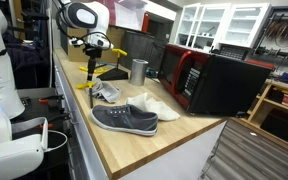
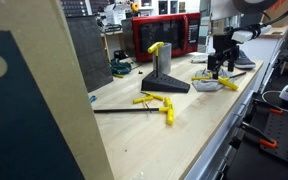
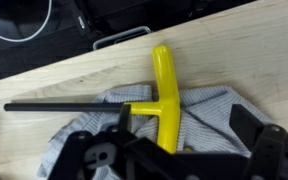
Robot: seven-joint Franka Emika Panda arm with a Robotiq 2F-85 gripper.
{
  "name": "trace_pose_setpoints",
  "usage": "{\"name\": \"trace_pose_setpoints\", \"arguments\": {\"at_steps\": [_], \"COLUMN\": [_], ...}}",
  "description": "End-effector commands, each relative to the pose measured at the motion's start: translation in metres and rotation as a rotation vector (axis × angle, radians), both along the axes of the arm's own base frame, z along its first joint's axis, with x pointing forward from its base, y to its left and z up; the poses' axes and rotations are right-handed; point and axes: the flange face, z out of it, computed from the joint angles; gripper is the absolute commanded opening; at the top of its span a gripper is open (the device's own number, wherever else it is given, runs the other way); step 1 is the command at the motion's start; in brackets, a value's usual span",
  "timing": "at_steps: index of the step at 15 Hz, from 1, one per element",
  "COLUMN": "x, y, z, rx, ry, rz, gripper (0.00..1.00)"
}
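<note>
- Nothing grabbed so far: fingers [image 3: 89, 152] spread wide open, hanging over the yellow T-handle key [image 3: 164, 92], one on each side of the handle. No contact, as far as the wrist view tells.
- Key lying flat on a crumpled grey cloth [image 3: 209, 112], with the black shaft poking out sideways over bare wood and the handle tip aimed at the near long edge of the bench [image 3: 74, 72].
- Going by that: lined up above the key and that's about it. No grip, no lift. Reads like early days, with most of the work left.
- Same cloth in an exterior view [image 1: 106, 92], hugging the long edge on the arm's side, roughly midway along.
- Grey shoe [image 1: 124, 119] and crumpled white cloth [image 1: 156, 104] side by side, closer to one end of the bench and close to the key.
- Metal cup [image 1: 138, 70] and a black wedge stand [image 2: 164, 80] holding another yellow tool, out toward the middle.
- Two spare yellow keys [image 2: 156, 100] loose on the wood, away from the cloth.
- Red-and-black microwave [image 1: 219, 82] parked against the far long edge.
- Bench top: pale butcher-block wood, flat, a bit scuffed maybe, hard to tell at this size.
- Room: workshop or lab vibe, with white glass-front cabinets [image 1: 219, 22] at the back and cables and gear hanging below the bench edge.
</note>
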Motion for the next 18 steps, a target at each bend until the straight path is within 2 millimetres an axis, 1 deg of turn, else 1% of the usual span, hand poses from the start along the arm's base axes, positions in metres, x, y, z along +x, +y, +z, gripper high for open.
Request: {"name": "trace_pose_setpoints", "arguments": {"at_steps": [1,6,14,18], "x": [0.003,0.005,0.024,0.019], "y": [-0.009,-0.016,-0.015,-0.009], "z": [-0.016,-0.025,-0.017,-0.027], "rx": [-0.005,-0.013,-0.002,0.009], "ry": [0.008,0.005,-0.041,-0.017], "rz": [-0.001,0.005,0.005,0.003], "gripper": [1.00,1.00,1.00,1.00]}}
